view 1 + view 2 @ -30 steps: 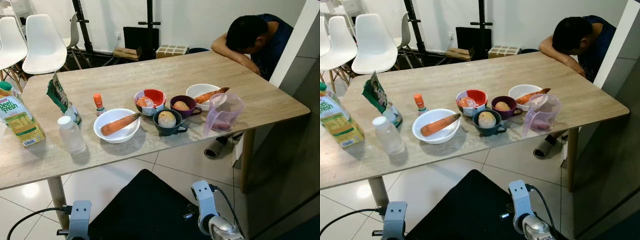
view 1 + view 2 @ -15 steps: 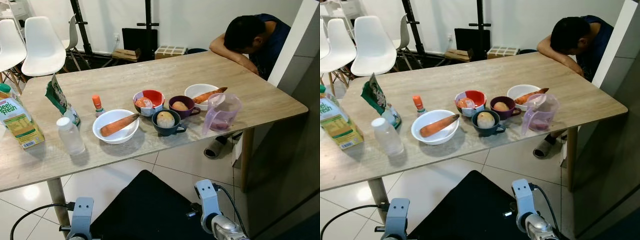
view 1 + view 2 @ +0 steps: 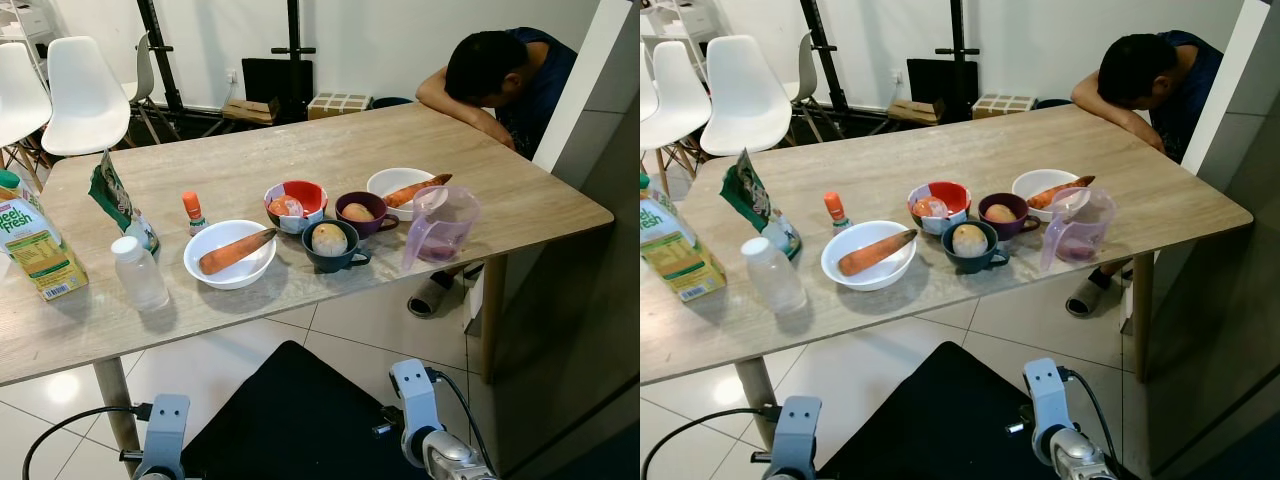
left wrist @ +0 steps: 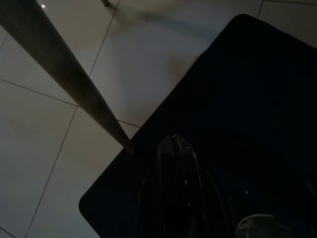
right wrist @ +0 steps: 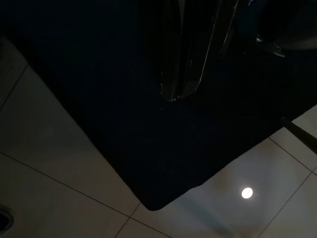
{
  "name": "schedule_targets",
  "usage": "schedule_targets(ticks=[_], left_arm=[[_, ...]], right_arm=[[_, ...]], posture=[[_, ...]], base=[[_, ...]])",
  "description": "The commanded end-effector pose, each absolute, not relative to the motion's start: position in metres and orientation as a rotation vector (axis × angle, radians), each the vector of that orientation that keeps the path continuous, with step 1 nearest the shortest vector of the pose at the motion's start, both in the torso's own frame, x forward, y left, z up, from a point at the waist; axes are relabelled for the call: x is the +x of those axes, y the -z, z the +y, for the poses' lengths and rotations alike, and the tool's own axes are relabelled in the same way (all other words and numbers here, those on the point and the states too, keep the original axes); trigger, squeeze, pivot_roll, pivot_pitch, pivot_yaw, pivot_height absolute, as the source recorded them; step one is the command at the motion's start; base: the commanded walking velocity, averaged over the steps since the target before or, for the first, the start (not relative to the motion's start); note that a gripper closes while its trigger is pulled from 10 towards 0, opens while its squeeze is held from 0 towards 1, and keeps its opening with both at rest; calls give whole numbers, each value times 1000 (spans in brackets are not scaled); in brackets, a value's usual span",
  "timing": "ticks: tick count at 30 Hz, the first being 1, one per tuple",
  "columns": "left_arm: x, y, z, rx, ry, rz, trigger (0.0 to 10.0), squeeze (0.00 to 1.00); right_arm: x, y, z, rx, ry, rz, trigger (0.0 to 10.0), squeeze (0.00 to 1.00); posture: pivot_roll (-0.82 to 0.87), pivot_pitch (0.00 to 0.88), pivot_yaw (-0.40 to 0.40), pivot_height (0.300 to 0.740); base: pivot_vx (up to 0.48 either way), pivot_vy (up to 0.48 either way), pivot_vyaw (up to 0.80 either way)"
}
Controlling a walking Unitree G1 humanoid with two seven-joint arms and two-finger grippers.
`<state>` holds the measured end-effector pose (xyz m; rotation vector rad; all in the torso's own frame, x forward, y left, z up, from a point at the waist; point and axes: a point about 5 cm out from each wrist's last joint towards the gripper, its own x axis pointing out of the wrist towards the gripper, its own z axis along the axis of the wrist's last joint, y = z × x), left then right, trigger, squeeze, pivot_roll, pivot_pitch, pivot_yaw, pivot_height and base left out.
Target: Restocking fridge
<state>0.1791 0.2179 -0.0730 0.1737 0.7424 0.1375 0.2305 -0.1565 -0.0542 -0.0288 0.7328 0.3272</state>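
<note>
Black fingers on both grippers look pressed together and empty: the left gripper (image 4: 174, 148) and the right gripper (image 5: 176, 94) both hang low over a black mat (image 3: 290, 400) on the pale tiled floor (image 3: 370, 320), on the near side of the wooden table (image 3: 330, 150), so neither is up at the food. On the table, taking the white bowl with a carrot (image 3: 230, 252) near the front edge as the landmark: just to its right sits a dark cup with a potato (image 3: 330, 243), and behind that pair are a red and white bowl (image 3: 296, 200) and a purple cup (image 3: 358, 211) with something pale in it. Further right of the landmark bowl is a second white bowl with a carrot (image 3: 405, 190), with a clear purple jug (image 3: 443, 222) just in front of it. Left of the landmark bowl stands a clear plastic bottle (image 3: 138, 272), a small orange-capped bottle (image 3: 192, 211) and a green bag (image 3: 118, 200), and way out at the left edge a juice carton (image 3: 32, 250). Far corner from the landmark bowl, a person (image 3: 505, 75) leans on the table with head down on an arm. White chairs (image 3: 85, 95) stand past the far left end.
</note>
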Motion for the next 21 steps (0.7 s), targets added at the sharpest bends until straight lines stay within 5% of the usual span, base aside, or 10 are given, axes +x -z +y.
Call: schedule_targets(ticks=[1, 21], left_arm=[[181, 71, 227, 204, -147, 755, 10000, 0], [182, 72, 226, 214, -124, 780, 10000, 0]], right_arm=[[234, 53, -151, -14, -333, 733, 10000, 0], [222, 61, -140, -17, -395, 789, 10000, 0]], posture=[[-67, 0, 19, 740], [85, 60, -21, 740]], base=[[0, 0, 0], [0, 0, 0]])
